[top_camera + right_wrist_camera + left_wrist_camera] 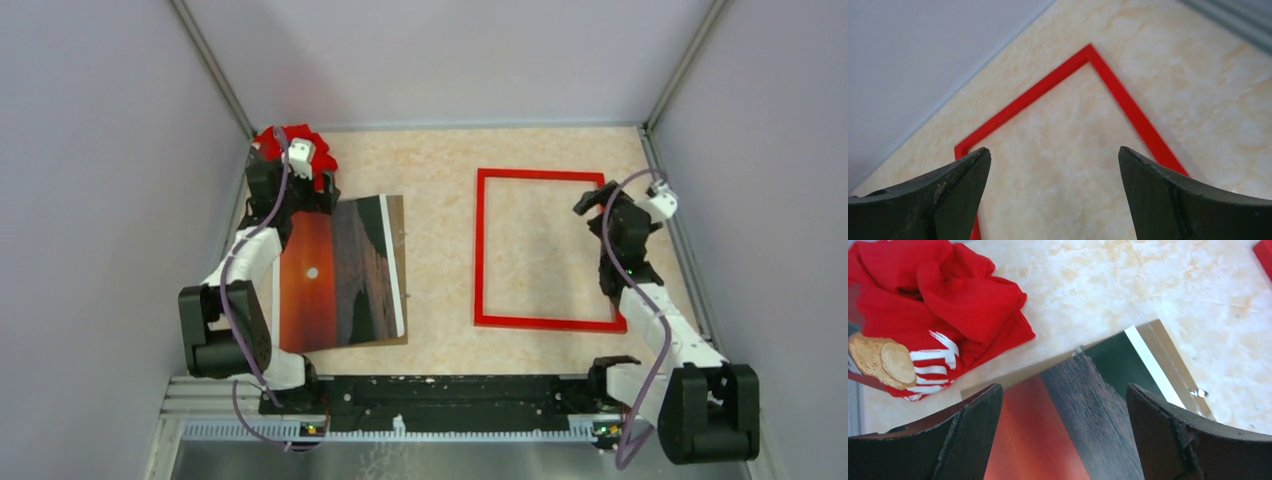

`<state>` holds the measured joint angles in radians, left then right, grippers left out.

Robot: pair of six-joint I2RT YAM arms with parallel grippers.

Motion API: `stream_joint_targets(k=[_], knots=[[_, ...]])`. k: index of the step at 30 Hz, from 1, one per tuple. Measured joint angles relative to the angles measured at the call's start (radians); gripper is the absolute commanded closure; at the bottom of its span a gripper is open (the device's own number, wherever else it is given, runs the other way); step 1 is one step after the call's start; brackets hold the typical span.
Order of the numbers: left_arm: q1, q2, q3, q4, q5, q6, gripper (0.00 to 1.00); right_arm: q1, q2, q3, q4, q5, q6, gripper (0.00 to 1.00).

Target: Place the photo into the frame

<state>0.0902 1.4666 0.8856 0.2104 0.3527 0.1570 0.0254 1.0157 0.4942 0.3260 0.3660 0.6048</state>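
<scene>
Left gripper (1063, 400) and right gripper (1054, 155) were held wide, empty; the photo (312, 290) could be creased by hard pinching.

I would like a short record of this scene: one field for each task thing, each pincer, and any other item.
photo: face up on a brown panel, left part of the table, outside the frame
frame: lies flat, red side up, right part, nothing inside it
left pincer: open, over the photo's far end
right pincer: open, over the frame
other: red cloth, far left corner
</scene>
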Motion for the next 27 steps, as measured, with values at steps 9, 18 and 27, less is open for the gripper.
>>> stream_joint_targets(k=[9, 18, 27], knots=[[0.020, -0.022, 0.084, -0.403, 0.171, 0.003, 0.01, 0.420, 0.355, 0.385, -0.385, 0.030, -0.017, 0.02], [0.021, -0.056, 0.080, -0.562, 0.175, 0.044, 0.01, 0.601, 0.591, 0.498, -0.518, 0.074, -0.045, 0.16], [0.028, -0.066, 0.073, -0.615, 0.173, 0.066, 0.01, 0.727, 0.804, 0.644, -0.583, 0.128, -0.051, 0.32]])
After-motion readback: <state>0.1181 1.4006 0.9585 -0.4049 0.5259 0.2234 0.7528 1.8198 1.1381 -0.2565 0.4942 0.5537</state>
